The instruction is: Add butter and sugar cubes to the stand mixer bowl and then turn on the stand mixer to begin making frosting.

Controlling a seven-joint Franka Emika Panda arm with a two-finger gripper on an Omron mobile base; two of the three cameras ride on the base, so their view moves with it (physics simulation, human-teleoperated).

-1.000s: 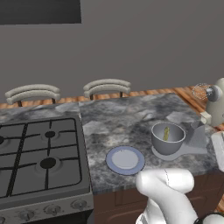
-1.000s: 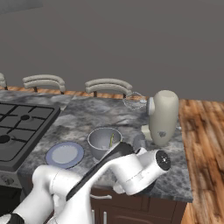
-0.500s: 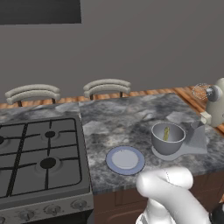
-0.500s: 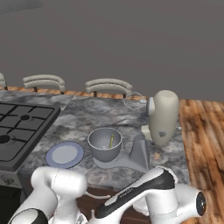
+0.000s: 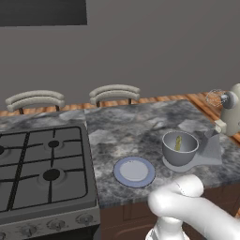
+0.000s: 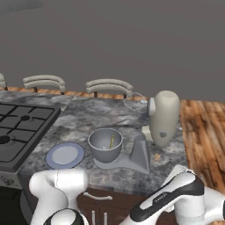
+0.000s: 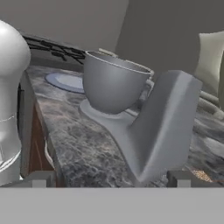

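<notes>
The grey stand mixer bowl (image 6: 105, 144) (image 5: 179, 149) (image 7: 111, 85) sits on the stand mixer's flat base, in front of its grey column (image 7: 166, 122). The yellow butter (image 6: 112, 140) (image 5: 178, 142) leans inside the bowl. The stand mixer (image 6: 164, 116) (image 5: 231, 111) has its cream head tilted back, with the whisk up. A small tan sugar cube (image 6: 157, 156) (image 7: 201, 175) lies on the counter by the column's foot. My gripper (image 7: 109, 180) is open and empty, low at the counter's front edge and level with the base, looking at the column.
A blue-rimmed plate (image 6: 65, 155) (image 5: 134, 171) lies left of the bowl. A gas stove (image 5: 42, 168) takes up the counter's left end. Two chair backs (image 5: 115, 93) stand behind the counter. A wooden floor (image 6: 204, 132) lies to the right. My white arm (image 6: 176, 197) curls below the counter front.
My arm has swung down and to the right, from above the counter edge to below it. The bowl, butter, plate and mixer have not moved.
</notes>
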